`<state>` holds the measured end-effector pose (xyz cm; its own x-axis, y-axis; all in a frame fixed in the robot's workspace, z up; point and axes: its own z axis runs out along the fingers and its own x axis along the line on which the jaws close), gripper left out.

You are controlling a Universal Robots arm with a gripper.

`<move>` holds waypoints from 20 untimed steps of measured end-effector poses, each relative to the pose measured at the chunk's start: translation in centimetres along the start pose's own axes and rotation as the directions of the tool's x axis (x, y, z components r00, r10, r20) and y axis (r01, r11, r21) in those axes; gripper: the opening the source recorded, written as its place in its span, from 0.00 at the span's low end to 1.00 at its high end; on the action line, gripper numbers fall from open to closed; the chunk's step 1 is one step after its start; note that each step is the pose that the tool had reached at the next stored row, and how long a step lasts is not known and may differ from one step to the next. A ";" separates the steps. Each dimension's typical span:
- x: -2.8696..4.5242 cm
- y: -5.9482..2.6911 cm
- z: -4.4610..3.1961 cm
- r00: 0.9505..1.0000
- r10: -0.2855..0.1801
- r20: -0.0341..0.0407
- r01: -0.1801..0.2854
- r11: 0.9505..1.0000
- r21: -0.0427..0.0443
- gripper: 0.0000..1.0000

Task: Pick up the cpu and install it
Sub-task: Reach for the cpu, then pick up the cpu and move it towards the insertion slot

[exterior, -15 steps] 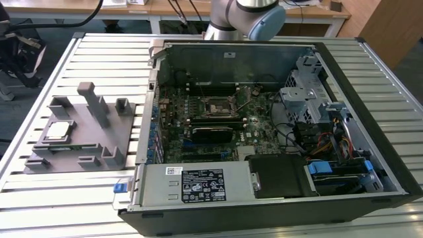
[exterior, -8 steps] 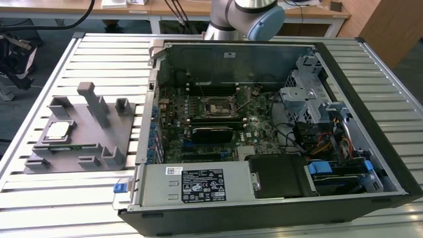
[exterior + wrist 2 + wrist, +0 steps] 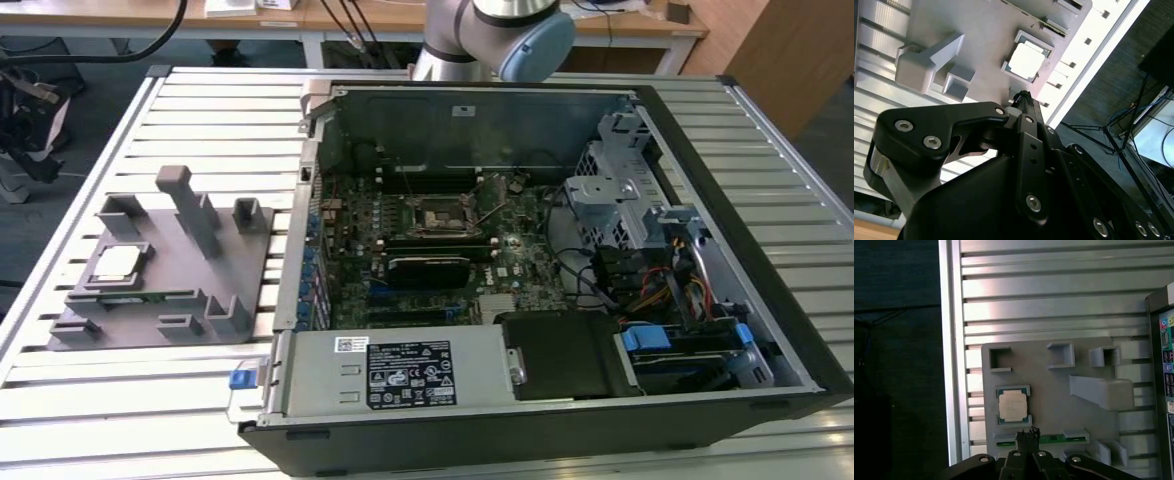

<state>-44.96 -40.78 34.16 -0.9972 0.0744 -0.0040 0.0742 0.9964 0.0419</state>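
The cpu (image 3: 118, 263) is a small silver square chip lying flat in a shallow pocket of the grey fixture plate (image 3: 174, 262), on the slatted table to the exterior view's left of the open computer case (image 3: 534, 260). In both wrist views my gripper (image 3: 1026, 432) (image 3: 1021, 94) hangs high above the plate, close beside the cpu (image 3: 1013, 406) (image 3: 1026, 62) and not touching it. Its two thin black fingers are pressed together, shut, with nothing held. The black cpu socket (image 3: 434, 214) sits on the motherboard inside the case.
A green memory stick (image 3: 1058, 439) lies in a slot of the plate beside the cpu. Tall grey posts (image 3: 187, 205) rise from the plate. The table edge (image 3: 951, 365) runs close to the plate. The arm (image 3: 487, 35) stands behind the case.
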 end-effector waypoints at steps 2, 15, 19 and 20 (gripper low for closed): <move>0.02 0.00 0.03 1.000 0.000 0.000 0.000 1.000 0.000 0.11; 0.18 -0.03 0.50 1.000 0.000 0.000 0.000 1.000 0.000 0.11; 0.18 -0.04 0.66 1.000 0.000 0.000 0.000 1.000 0.002 0.11; 0.19 -0.04 0.69 1.000 0.000 0.000 0.000 1.000 0.004 0.11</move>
<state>-45.14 -40.77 33.47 -0.9972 0.0745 -0.0043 0.0743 0.9965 0.0376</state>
